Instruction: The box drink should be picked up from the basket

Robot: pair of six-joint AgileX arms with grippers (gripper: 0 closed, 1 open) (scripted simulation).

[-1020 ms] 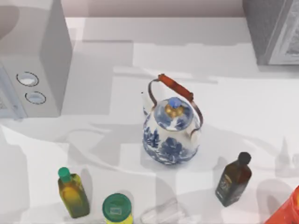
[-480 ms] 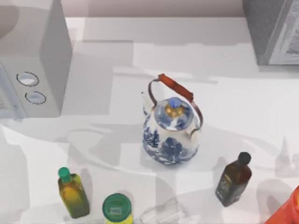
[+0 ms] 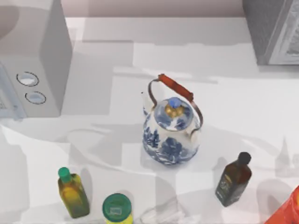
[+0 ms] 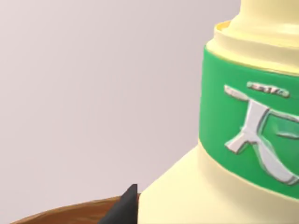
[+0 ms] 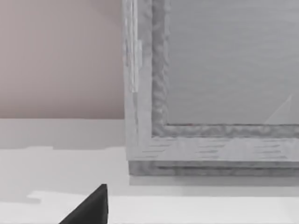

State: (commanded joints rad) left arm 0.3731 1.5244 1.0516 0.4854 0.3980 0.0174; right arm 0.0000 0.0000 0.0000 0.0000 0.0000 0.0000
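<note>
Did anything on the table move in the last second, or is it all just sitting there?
Nothing visibly moved. The blue-and-white teapot, the dark brown bottle, the small yellow-green bottle and the green-lidded jar all stand where they stood a second ago. The left wrist view looks closely at the pale-yellow drink bottle with its green band.

The top view looks down at a slant on the white surface (image 3: 224,100), with a blue-and-white teapot (image 3: 171,133) near the frame's centre. The left wrist view sits very close to the box drink (image 4: 243,140), facing its green neck band (image 4: 247,126) side-on against a plain wall. The right wrist view looks level across the surface at a grey cabinet (image 5: 210,84), the same one at the top view's upper right.
</note>
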